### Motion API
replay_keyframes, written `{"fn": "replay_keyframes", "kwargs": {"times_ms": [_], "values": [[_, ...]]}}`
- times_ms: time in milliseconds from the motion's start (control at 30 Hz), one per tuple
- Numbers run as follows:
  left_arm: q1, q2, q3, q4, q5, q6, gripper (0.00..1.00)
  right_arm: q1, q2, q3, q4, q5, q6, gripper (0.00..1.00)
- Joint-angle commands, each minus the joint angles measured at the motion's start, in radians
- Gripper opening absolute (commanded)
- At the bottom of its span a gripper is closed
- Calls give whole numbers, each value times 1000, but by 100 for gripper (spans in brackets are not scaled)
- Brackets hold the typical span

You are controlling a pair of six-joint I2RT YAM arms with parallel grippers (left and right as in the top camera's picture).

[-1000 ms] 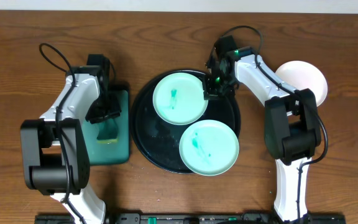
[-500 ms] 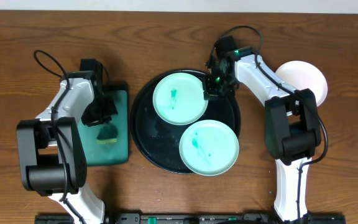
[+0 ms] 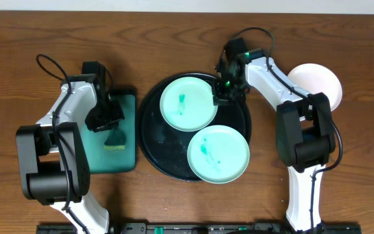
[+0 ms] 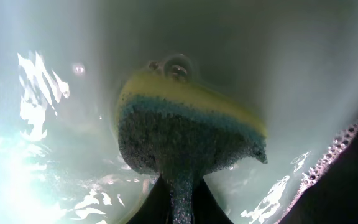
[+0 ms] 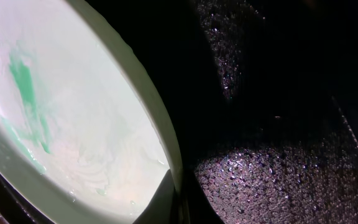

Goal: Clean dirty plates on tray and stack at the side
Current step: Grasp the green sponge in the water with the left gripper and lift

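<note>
The round black tray (image 3: 158, 140) holds two mint green plates with teal smears, one at the back (image 3: 186, 103) and one at the front right (image 3: 218, 154). The white plate (image 3: 317, 84) lies on the table to the right. My right gripper (image 3: 221, 97) is shut on the right rim of the back mint plate (image 5: 73, 112); its fingers (image 5: 176, 200) pinch that rim over the wet tray (image 5: 278, 124). My left gripper (image 3: 106, 118) is shut on a yellow and blue sponge (image 3: 115, 138), seen close in the left wrist view (image 4: 185, 140) between its fingers (image 4: 180, 202).
A rectangular dark green tray (image 3: 106, 159) lies left of the black tray, under the sponge; its wet floor (image 4: 55, 124) fills the left wrist view. Bare wooden table (image 3: 343, 162) surrounds both trays.
My left gripper has closed on the sponge in the green tray. The right arm and the plates have not moved.
</note>
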Motion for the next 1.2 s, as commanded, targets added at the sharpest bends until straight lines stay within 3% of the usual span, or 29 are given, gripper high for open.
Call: {"fn": "replay_keyframes", "kwargs": {"times_ms": [0,467,733,1167], "values": [[-4,-10,-21,-15,77,25,7,5,10,-3,-3,-7,-13,1],[-13,-507,-20,21,-158,-5,7,5,10,-3,2,-7,-14,1],[-31,-787,-20,93,-163,137,7,5,10,-3,3,-7,-14,1],[-46,-940,-20,107,-163,198,7,5,10,-3,2,4,-14,1]]}}
